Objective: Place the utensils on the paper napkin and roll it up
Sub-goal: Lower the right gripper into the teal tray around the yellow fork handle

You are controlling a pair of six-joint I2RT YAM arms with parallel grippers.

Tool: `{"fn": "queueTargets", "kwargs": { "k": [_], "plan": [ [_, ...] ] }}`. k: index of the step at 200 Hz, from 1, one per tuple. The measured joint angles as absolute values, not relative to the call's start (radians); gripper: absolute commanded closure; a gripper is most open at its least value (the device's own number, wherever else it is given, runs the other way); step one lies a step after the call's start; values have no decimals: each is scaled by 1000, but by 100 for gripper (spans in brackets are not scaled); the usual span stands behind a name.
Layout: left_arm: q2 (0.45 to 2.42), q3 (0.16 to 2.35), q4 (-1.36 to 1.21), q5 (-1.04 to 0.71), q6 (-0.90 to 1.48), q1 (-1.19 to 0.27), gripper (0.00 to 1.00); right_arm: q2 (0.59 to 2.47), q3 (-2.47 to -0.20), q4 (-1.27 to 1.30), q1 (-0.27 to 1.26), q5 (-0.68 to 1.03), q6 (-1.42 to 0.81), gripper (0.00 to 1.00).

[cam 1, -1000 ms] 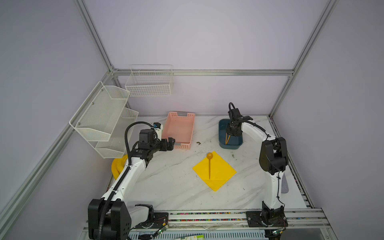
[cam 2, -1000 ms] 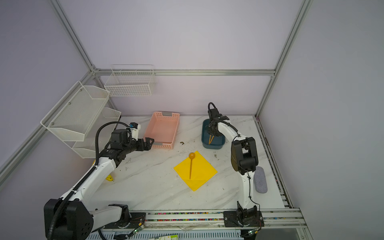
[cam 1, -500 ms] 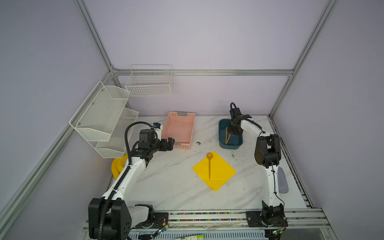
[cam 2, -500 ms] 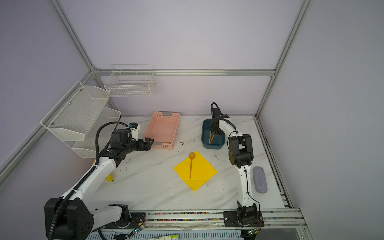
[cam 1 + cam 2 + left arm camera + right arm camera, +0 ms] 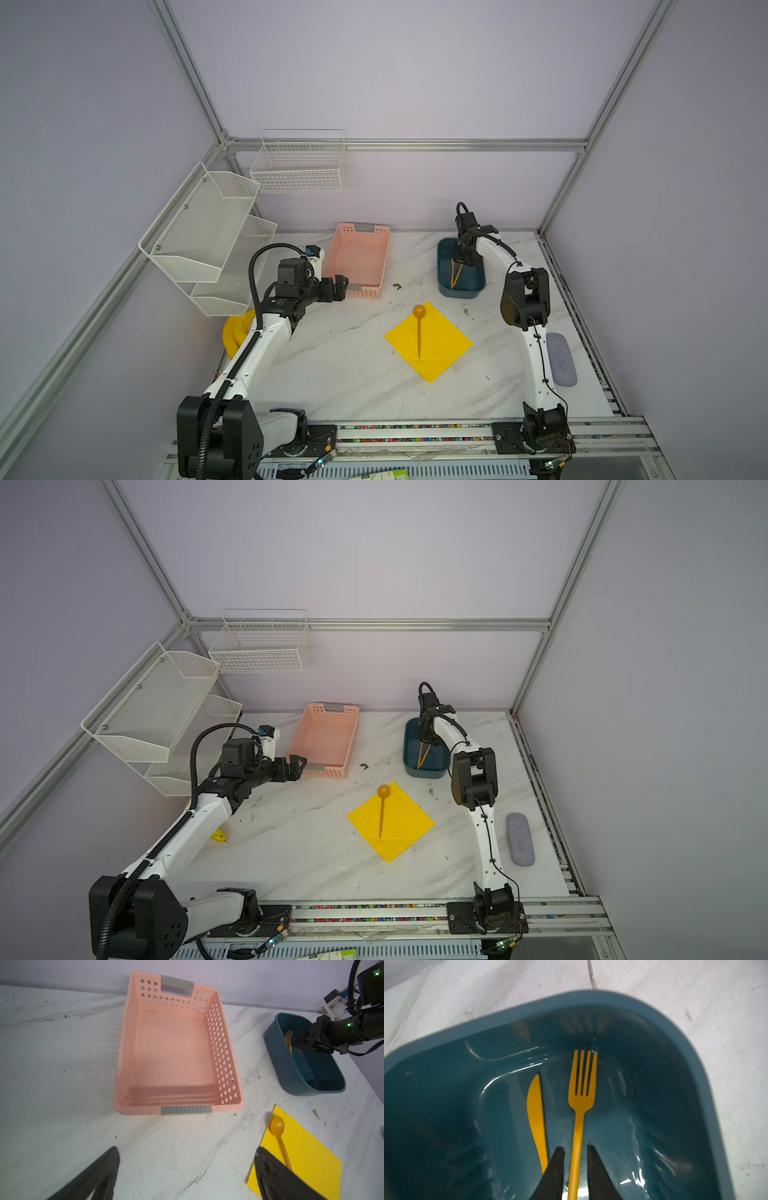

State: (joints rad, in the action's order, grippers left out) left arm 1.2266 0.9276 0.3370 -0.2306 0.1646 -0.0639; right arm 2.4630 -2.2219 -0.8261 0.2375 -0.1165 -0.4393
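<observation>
White marble table [image 5: 340, 365] – pink basket [image 5: 360, 259], teal tub [image 5: 460, 286], yellow napkin [image 5: 440, 349], bananas [image 5: 237, 332], grey case [image 5: 561, 365]

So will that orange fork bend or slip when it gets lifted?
The fork looks like thin moulded plastic, so probably light and fairly stiff. Its smooth, narrow handle between the right end effector tips might pivot. Lying flat, it shouldn't roll.

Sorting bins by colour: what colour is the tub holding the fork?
Dark teal tub, clearest in the right wrist view.

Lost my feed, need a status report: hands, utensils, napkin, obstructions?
Left hand open, idle by pink basket. Right hand in blue bin, straddling fork, grip unconfirmed. Knife in bin; spoon on napkin. No obstructions.
</observation>
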Motion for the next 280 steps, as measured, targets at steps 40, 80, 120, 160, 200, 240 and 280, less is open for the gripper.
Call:
{"fn": "queueTargets", "kwargs": {
  "k": [40, 80, 120, 160, 200, 240, 280],
  "plan": [
    [1227, 928, 338, -231, 165, -60, 0, 2482, -2255, -844, 237, -117, -436, 77],
    [1227, 928, 339, -231, 165, -59, 0, 2490, -2270, -850, 237, -119, -432, 78],
    [1227, 928, 339, -231, 165, -55, 0, 2508, -2278, -851, 237, -124, -430, 79],
    [1227, 928, 339, -231, 165, -52, 0, 2529, -2280, -852, 237, -124, -428, 80],
    [1227, 928, 339, -231, 164, -52, 0, 2532, -2280, -850, 237, -124, -420, 80],
    [1227, 928, 339, -230, 164, -52, 0, 2532, -2277, -848, 237, -123, -416, 81],
    [1227, 928, 339, -230, 164, -52, 0, 2532, -2268, -838, 237, -123, -414, 82]
  ]
}}
